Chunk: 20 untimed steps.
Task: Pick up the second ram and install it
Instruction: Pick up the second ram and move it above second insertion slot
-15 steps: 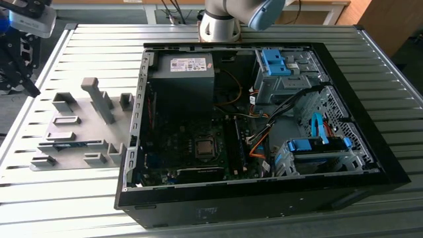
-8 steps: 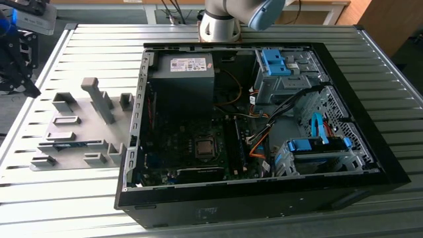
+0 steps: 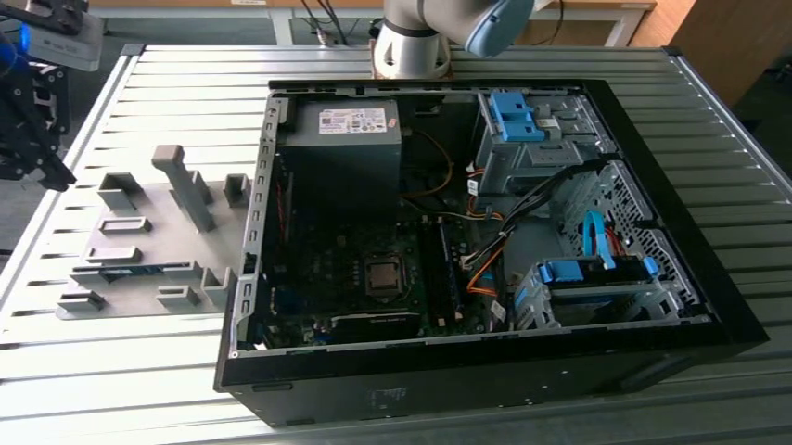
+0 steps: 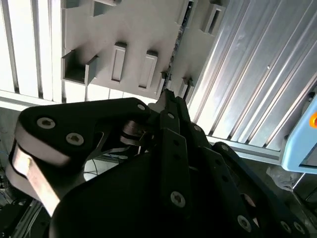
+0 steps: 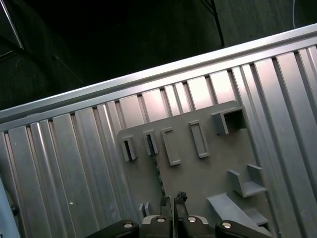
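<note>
The gripper (image 5: pixel 173 199) has its fingertips drawn together with nothing between them, and it hangs above the grey holder plate (image 5: pixel 208 178) without touching it. The second ram (image 5: pixel 157 171) stands on edge in a slot of that plate, just beyond the fingertips and roughly in line with them.

The step in hand looks to be the pick. To do it well, the fingers probably need to part first. They should then straddle the stick's two flat faces near its middle, descend squarely, and lift straight up so that the board does not bind in the slot.

In both wrist views the stick is only a thin dark line. The exterior view shows its blue-green face at the near left of the ribbed table (image 3: pixel 124 371). That view also shows the open computer case (image 3: pixel 495 380) to the right, right beside the plate, with the motherboard (image 3: pixel 371 315) inside it.
</note>
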### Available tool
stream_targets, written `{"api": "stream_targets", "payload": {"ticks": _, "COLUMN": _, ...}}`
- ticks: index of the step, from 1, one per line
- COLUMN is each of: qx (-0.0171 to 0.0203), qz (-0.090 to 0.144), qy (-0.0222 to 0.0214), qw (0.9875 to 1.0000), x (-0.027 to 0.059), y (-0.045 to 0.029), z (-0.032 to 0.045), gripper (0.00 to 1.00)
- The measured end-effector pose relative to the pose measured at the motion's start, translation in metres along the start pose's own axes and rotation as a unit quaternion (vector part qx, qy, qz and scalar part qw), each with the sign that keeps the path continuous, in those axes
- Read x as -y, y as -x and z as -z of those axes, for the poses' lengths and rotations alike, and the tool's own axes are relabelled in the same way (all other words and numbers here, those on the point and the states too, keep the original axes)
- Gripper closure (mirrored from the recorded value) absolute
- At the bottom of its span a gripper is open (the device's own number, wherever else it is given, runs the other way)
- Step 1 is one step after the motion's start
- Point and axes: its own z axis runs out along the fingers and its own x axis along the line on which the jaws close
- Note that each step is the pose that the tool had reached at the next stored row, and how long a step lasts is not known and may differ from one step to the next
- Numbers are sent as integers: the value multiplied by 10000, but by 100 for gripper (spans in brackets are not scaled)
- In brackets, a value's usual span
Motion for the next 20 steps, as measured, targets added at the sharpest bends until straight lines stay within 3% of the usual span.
{"api": "stream_targets", "payload": {"ticks": 3, "qx": -7, "qz": 225, "qy": -8, "qw": 9997, "x": 1, "y": -1, "z": -25, "gripper": 82}}
{"api": "stream_targets", "payload": {"ticks": 8, "qx": -13, "qz": 363, "qy": -9, "qw": 9993, "x": 3, "y": -11, "z": -85, "gripper": 64}}
{"api": "stream_targets", "payload": {"ticks": 14, "qx": -13, "qz": 382, "qy": -9, "qw": 9993, "x": 9, "y": -22, "z": -193, "gripper": 64}}
{"api": "stream_targets", "payload": {"ticks": 20, "qx": -28, "qz": 750, "qy": -10, "qw": 9972, "x": 13, "y": -26, "z": -261, "gripper": 64}}
